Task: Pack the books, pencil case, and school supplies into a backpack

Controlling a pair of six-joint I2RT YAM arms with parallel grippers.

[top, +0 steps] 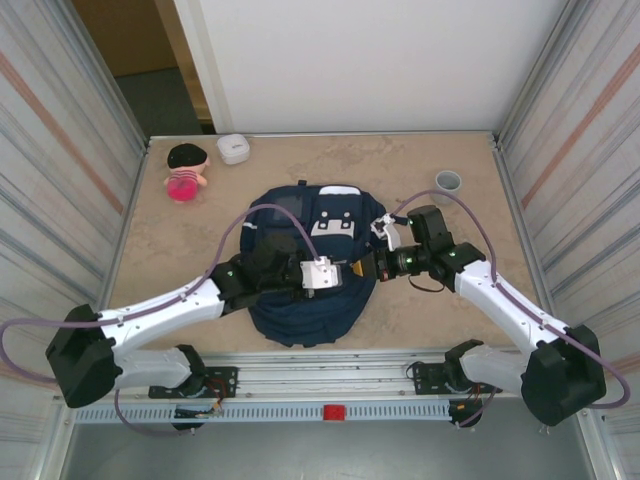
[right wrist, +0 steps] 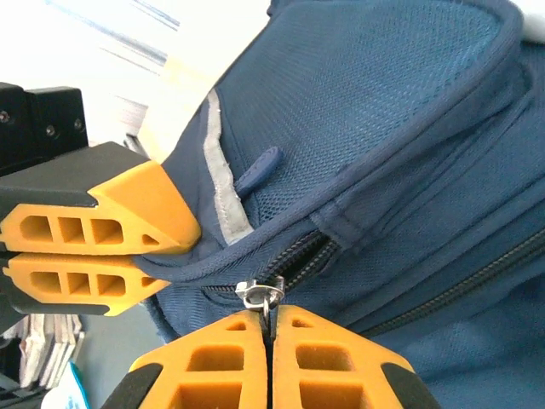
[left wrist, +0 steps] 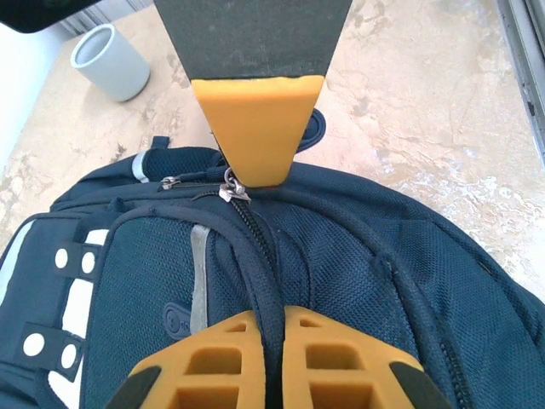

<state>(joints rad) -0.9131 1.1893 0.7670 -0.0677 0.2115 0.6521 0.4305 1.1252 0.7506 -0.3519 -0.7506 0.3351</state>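
on the mottled beige table (top: 160,245), between corrugated walls (top: 60,150), both jaws clamp the backpack (top: 300,315).

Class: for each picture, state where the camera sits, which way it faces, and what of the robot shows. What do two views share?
Top external: above, behind the bases, facing down on the table; left arm, right arm, backpack.
Left wrist: over the left pincer, facing across the backpack toward the cup.
Right wrist: over the right pincer, shut on the zipper pull.
Shared: both wrist views show the zipper pull and the other pincer.
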